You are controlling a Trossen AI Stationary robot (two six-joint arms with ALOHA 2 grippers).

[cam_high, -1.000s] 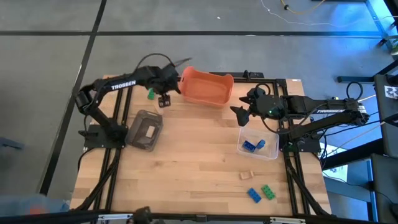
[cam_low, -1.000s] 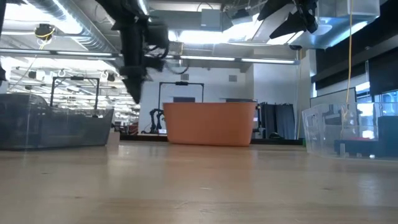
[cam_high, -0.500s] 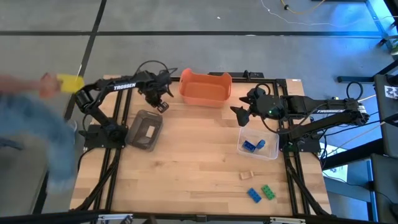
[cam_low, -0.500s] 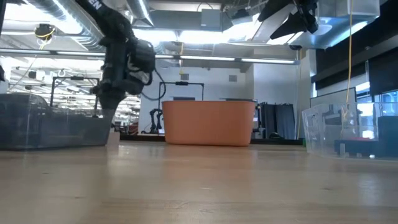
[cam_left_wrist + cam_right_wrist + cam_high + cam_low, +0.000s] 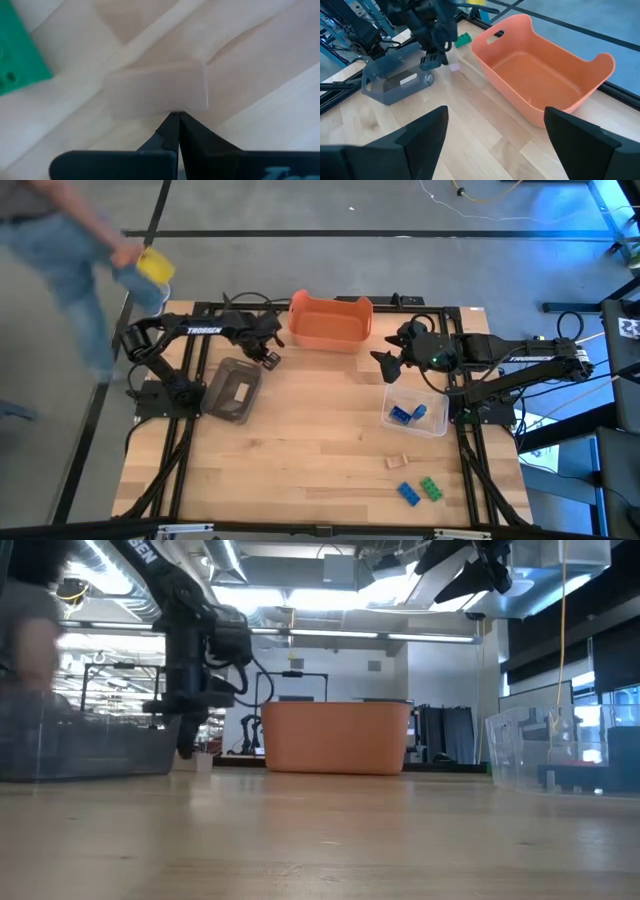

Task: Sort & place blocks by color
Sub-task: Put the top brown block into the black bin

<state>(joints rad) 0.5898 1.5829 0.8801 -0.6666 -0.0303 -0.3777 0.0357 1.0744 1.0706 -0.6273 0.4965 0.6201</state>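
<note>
My left gripper (image 5: 268,358) is shut and low over the table, just left of the orange tub (image 5: 331,320). A pale tan block (image 5: 155,95) lies flat on the wood right past its fingertips (image 5: 177,116). A green block (image 5: 20,57) lies beside that one. The right wrist view shows the same gripper (image 5: 429,64), tan block (image 5: 454,67) and green block (image 5: 463,38). My right gripper (image 5: 385,365) hangs open above the table, right of the tub, holding nothing. My left gripper has its shut fingertips at the middle of the tan block's long side (image 5: 172,109), with nothing between them. They point almost straight down at the table. Whether the tips touch the block, I cannot tell.
A dark grey bin (image 5: 233,389) stands near the table's left edge. A clear container (image 5: 415,412) at the right holds blue blocks. A tan (image 5: 398,462), a blue (image 5: 408,493) and a green block (image 5: 430,488) lie near the front right. A person (image 5: 70,240) carries something yellow past the far left corner.
My left gripper has come down from high beside the tub to just above the table and has shut. The person has walked along the table's left side toward its far corner.
</note>
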